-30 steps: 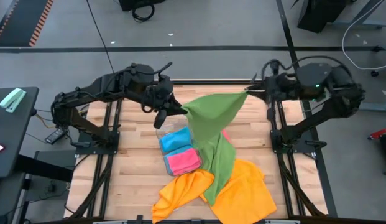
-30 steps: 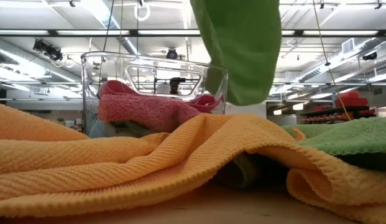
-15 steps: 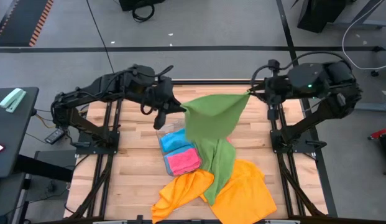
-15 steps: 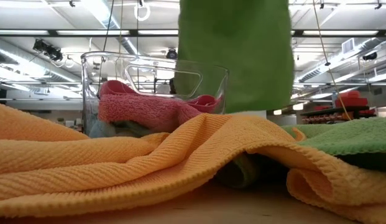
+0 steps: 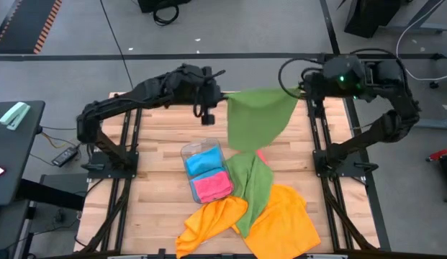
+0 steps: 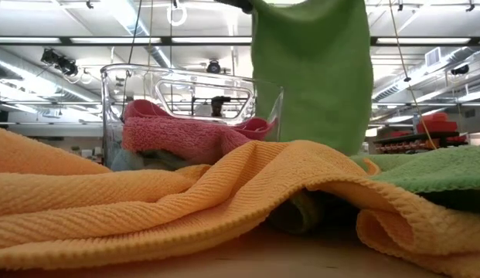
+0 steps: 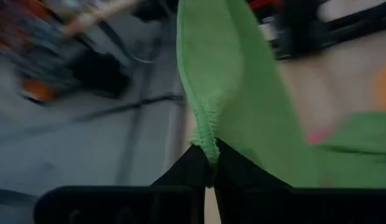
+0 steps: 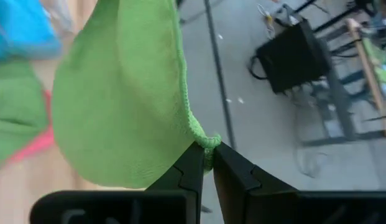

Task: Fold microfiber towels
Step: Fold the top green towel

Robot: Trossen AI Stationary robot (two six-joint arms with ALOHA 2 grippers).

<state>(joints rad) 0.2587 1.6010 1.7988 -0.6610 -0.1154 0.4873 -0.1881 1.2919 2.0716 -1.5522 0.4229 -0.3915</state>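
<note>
The left pincer [image 5: 224,93] has swung toward the tabletop's far edge; both it and the right pincer [image 5: 298,91] grasp the green towel's [image 5: 258,119] corners, stretching it.

- The left gripper [image 5: 224,93] has moved from left of centre, at the clear tray's upper edge, up and to the right, to the table's top edge in the high view; its arm now reaches further right.
- The right gripper [image 5: 301,91] has shifted slightly right and up.
- The green towel [image 5: 258,119] pinched between them, slanting and narrow a second ago, now hangs with its top edge stretched level across the upper middle of the high view.
- In the low view the same towel [image 6: 313,73] has widened and dropped from a tapered flap to a broad sheet reaching the orange towel [image 6: 185,197].
</note>
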